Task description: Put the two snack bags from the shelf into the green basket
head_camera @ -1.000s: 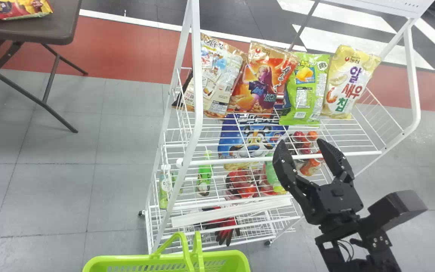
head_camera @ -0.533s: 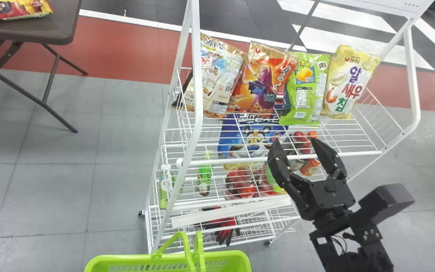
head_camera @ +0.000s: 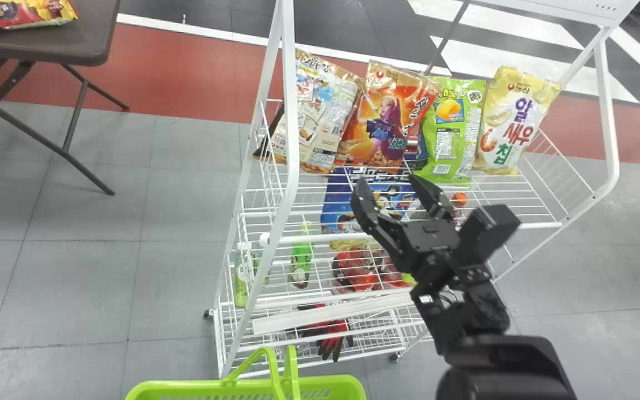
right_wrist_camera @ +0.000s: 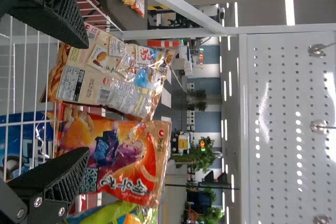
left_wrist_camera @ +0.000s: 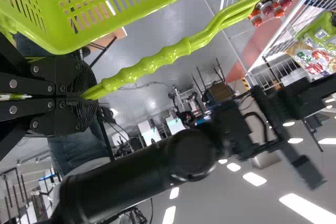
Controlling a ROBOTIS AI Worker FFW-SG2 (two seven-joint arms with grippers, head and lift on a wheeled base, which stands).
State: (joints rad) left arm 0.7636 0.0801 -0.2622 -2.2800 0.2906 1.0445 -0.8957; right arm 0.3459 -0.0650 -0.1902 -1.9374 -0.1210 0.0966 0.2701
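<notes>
Right gripper (head_camera: 388, 183): fingers wide apart, with open space between them; position, at the front of the wire rack (head_camera: 285, 139), near the lower ends of the orange snack bag (head_camera: 378, 130) and the green snack bag (head_camera: 449, 136); contact with either bag cannot be determined. Left gripper (left_wrist_camera: 86, 97): fingers closed on the handle (left_wrist_camera: 152, 64) of the green basket (head_camera: 186, 383), clamping its grip between the pads.

Containers: the basket is located in front of the rack, at the foot of the head view, handle raised; the rack's upper shelf carries four snack bags in a row, the tan snack bag (head_camera: 320, 119) at the left, then the orange, the green and the yellow snack bag (head_camera: 511, 125); the tan and orange bags adjoin at their edges, both tilted; below the upper shelf are a blue bag (head_camera: 336, 205), a bottle (head_camera: 241, 278) and red packages (head_camera: 359, 269); the lowest level holds red-and-black gloves (head_camera: 331, 340). The table (head_camera: 48, 50), at far left, supports a red-and-yellow bag (head_camera: 17, 14).
</notes>
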